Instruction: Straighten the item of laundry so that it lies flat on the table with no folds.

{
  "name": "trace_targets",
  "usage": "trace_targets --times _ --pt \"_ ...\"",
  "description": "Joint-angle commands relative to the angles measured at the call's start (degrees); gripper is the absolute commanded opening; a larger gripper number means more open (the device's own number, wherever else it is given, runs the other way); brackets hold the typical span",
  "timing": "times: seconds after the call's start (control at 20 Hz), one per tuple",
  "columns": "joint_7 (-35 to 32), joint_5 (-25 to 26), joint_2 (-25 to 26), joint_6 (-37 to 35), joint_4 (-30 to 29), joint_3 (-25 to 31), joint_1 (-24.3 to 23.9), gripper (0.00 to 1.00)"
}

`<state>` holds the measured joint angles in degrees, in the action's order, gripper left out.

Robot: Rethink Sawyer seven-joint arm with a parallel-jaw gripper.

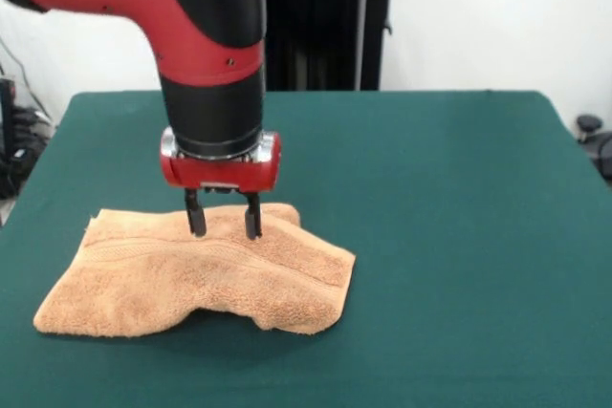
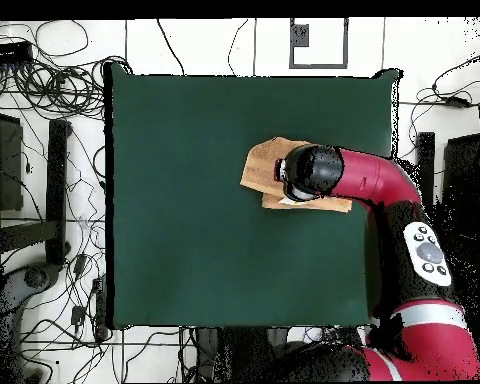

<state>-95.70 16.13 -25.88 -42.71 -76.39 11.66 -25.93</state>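
Gripper [image 1: 224,225] points straight down over towel [image 1: 163,279], fingers spread, tips well above cloth, over its middle. Towel lies rumpled with raised folds on green table [image 1: 449,217], partly hidden under arm [image 2: 369,180] from overhead.

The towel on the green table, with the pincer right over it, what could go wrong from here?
1. The towel lies folded over itself, thick along its near edge. The open pincer, above the middle, might catch both layers and drag the fold along.
2. The towel lies toward one side of the table; a pull that way could slide it over the edge.
3. From overhead, the arm hides much of the towel, so folds may go unseen.
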Motion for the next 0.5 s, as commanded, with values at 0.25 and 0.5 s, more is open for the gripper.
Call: trace_targets --times 0.25,0.5 --pt "18.97 7.28 2.51 -7.21 0.43 9.49 1.01 1.00" --pt "-13.25 2.74 -2.46 -0.83 -5.38 -2.78 7.47 1.00"
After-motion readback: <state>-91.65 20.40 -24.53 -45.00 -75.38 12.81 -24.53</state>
